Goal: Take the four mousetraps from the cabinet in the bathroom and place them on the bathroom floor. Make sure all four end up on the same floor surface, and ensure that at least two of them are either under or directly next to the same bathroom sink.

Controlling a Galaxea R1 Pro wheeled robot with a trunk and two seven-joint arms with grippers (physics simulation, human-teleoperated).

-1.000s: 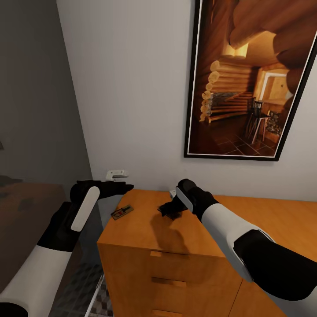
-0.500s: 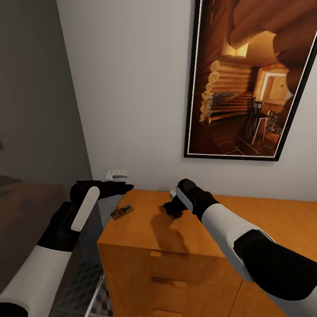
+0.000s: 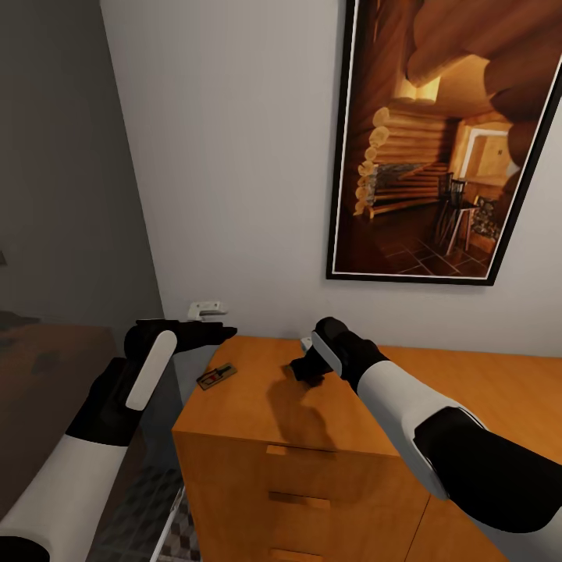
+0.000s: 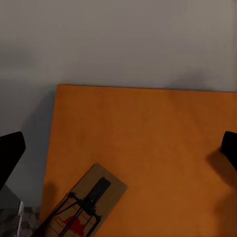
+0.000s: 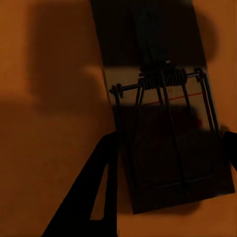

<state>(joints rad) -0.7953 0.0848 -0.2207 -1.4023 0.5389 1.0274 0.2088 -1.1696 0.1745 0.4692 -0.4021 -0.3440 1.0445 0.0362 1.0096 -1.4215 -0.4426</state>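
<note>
Two mousetraps on the cabinet top; right gripper lowered over one of them.

Since a second ago the right gripper (image 3: 304, 370) has drawn in closer to the wrist over its mousetrap (image 5: 165, 123); over the last half second nothing has shifted. Count: two mousetraps seen, both lying flat on the top of the cabinet (image 3: 257, 406). The second mousetrap (image 3: 216, 376) sits near the cabinet's left edge, apart from both grippers. In the right wrist view one dark finger (image 5: 91, 192) lies beside the long edge of the trap, the other just at the opposite edge; jaws spread to either side, contact cannot be told. The left gripper (image 3: 209, 332) hovers past the cabinet's left edge, fingers parted, holding nothing. One framed picture (image 3: 449, 140) hangs on the wall above. Patterned bathroom floor (image 3: 183, 538) shows below the cabinet's left side.
</note>
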